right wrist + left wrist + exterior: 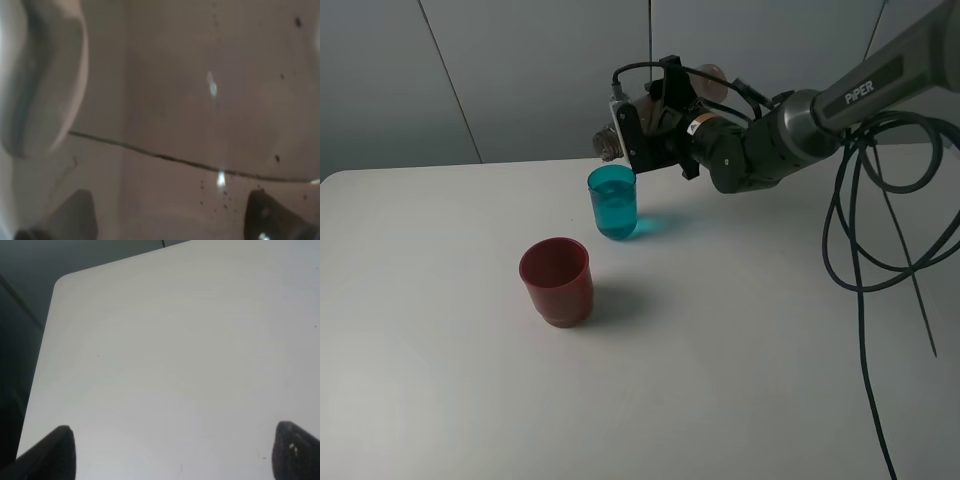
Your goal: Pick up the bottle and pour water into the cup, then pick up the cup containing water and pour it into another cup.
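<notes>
My right gripper (655,125) is shut on the bottle (610,146) and holds it tipped on its side, neck pointing left just above the rim of the teal cup (613,201). The cup stands upright with water in it. In the right wrist view the smoky bottle wall (200,100) fills the frame between the fingers (270,215). The dark red cup (557,281) stands upright in front and to the left of the teal one. My left gripper (175,455) is open over bare table and does not show in the exterior high view.
The white table (720,360) has a rounded far left corner (60,282). Black cables (860,230) hang from the right arm down over the table's right side. A grey wall stands behind the table.
</notes>
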